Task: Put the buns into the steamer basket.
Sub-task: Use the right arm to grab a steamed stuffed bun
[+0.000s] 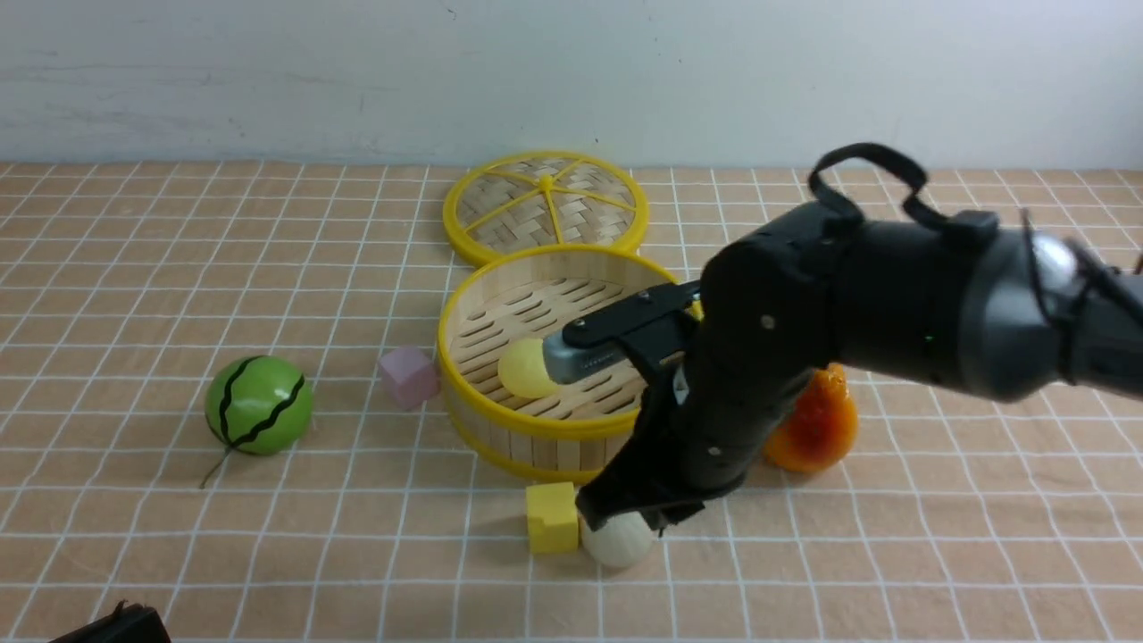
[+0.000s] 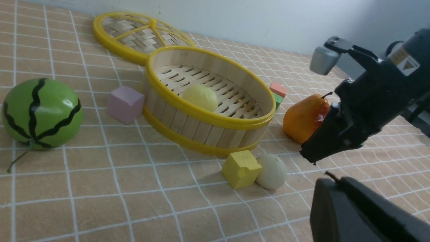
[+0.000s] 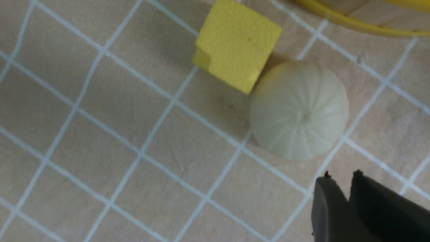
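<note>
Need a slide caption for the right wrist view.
Right wrist view: off-white pleated bun on the checked cloth beside a yellow cube, steamer basket rim nearby.

One yellow bun (image 2: 200,97) sits in the basket (image 2: 208,116). The white bun (image 2: 272,171) lies outside on the table, touching the yellow cube (image 2: 241,168). The right gripper (image 2: 309,157) hangs near it, by the pear (image 2: 304,117). The watermelon (image 2: 41,112) sits apart.

A tan tablecloth (image 1: 134,268) printed with a white grid of squares spreads left to right and near to far. At its far edge rises a plain, pale grey-white wall (image 1: 268,71), faintly scuffed. The light is soft and even, with short shadows.
</note>
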You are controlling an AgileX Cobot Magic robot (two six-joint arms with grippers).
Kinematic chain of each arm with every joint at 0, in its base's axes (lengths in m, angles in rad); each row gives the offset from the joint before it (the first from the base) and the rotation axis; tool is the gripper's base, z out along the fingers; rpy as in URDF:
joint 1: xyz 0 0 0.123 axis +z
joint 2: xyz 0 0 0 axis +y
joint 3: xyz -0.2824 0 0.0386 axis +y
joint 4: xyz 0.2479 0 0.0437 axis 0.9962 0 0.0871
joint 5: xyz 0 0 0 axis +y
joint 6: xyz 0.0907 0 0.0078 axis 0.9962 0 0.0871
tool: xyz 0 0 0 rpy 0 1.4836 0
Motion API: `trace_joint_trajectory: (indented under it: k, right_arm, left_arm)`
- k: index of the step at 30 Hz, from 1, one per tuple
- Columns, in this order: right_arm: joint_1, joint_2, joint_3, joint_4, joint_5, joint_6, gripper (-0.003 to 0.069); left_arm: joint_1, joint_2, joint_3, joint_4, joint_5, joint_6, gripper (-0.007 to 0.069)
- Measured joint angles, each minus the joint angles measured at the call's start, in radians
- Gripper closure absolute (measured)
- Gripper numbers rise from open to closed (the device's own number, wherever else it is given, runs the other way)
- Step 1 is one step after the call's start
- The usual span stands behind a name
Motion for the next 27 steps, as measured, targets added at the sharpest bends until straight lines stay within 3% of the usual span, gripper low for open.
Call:
trace_joint_trajectory:
  k: [7, 18, 22, 25, 26, 27]
  right_arm:
    - [0.002, 0.040, -0.018, 0.000, -0.068, 0.032, 0.0377]
    - [-0.001, 0.113, -0.023, 0.008, -0.147, 0.032, 0.0351]
    - [-0.004, 0.119, -0.023, 0.008, -0.151, 0.032, 0.0400]
    - [-0.004, 0.119, -0.024, 0.008, -0.148, 0.028, 0.0519]
    - [-0.004, 0.119, -0.024, 0.008, -0.148, 0.028, 0.0519]
    - [-0.004, 0.115, -0.024, 0.009, -0.137, 0.013, 0.0599]
  left_arm:
    - [0.000, 0.000, 0.000, 0.000, 0.000, -0.002, 0.0638]
    - [0.000, 0.000, 0.000, 0.000, 0.000, -0.002, 0.0636]
    - [0.000, 0.000, 0.000, 0.000, 0.000, -0.002, 0.0633]
    - [0.000, 0.000, 0.000, 0.000, 0.000, -0.002, 0.0629]
    - [0.000, 0.000, 0.000, 0.000, 0.000, -0.002, 0.0629]
    - [0.000, 0.000, 0.000, 0.000, 0.000, -0.002, 0.0628]
